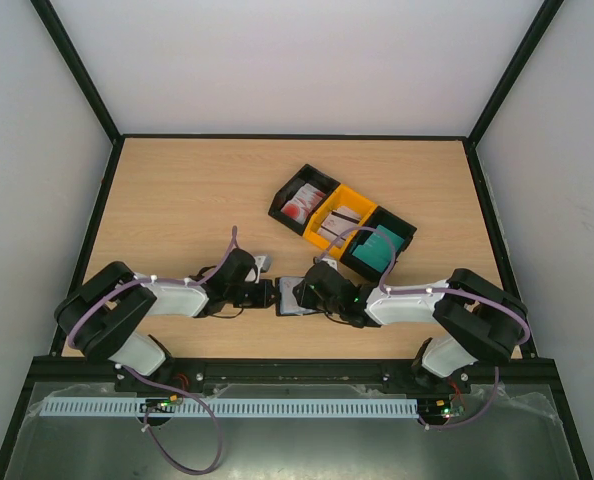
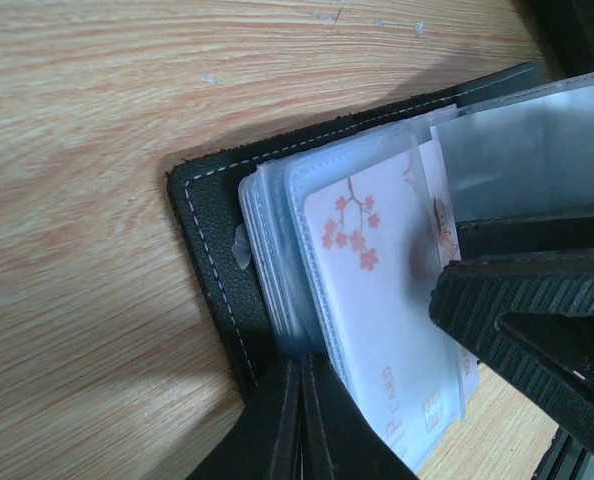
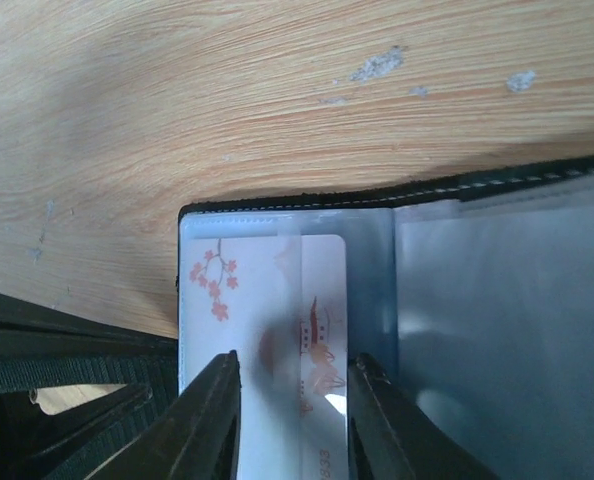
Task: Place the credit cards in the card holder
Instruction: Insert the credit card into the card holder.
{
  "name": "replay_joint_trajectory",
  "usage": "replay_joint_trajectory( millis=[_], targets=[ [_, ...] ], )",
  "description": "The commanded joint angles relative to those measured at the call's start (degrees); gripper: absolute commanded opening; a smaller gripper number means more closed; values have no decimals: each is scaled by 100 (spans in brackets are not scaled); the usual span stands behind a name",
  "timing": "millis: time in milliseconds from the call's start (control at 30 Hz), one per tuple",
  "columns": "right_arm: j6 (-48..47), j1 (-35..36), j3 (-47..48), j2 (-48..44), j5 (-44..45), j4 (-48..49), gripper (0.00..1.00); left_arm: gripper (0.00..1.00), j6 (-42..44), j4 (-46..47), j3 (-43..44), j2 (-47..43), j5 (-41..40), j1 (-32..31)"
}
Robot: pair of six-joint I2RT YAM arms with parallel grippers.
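The card holder (image 1: 292,297) lies open on the table between both arms, its black cover (image 2: 212,240) under a stack of clear sleeves (image 3: 497,320). My left gripper (image 2: 302,365) is shut at the left edge of the clear sleeves. A white credit card (image 3: 267,290) printed with red blossoms sits in the top sleeve, also visible in the left wrist view (image 2: 377,300). My right gripper (image 3: 292,365) stands just over that card, its fingers a narrow gap apart and clamping nothing. More credit cards lie in the trays.
Three joined trays stand at the back right: a black tray (image 1: 302,203) with red-and-white cards, a yellow tray (image 1: 339,222) with pale cards, and a black tray (image 1: 380,245) with teal cards. Black frame rails edge the table.
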Motion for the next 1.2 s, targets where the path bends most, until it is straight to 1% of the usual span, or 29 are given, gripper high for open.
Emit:
replay_joint_trajectory(
  millis=[0,100,200,333,533,633,800,967,1067,1167],
  targets=[
    [-114,44,111,9,-7,52,32,5,114,-51,53,89,84,-42],
    [-130,43,118,-106,132,-125,32,5,121,-145,61,-9,-40,-37],
    [-159,43,106,-164,199,-207,26,6,132,-277,49,-221,-279,-43],
    [-154,43,115,-12,159,-225,19,6,139,-305,-8,-560,-453,-43],
    [-83,43,63,110,174,-187,9,9,36,-122,-83,-761,-402,-43],
    [-24,43,-18,135,182,-71,5,13,-31,-43,-97,-725,-340,-43],
    [74,3,-311,121,120,414,4,19,-83,21,-107,-617,-269,-39],
    [155,-147,-690,78,-197,1152,2,22,-92,27,-82,-518,-266,-43],
    [282,-300,-1026,42,-482,1780,2,27,-111,25,-80,-471,-298,-43],
    [428,-503,-1360,85,-847,2528,2,29,-122,36,-64,-437,-298,-39]
  ],
)
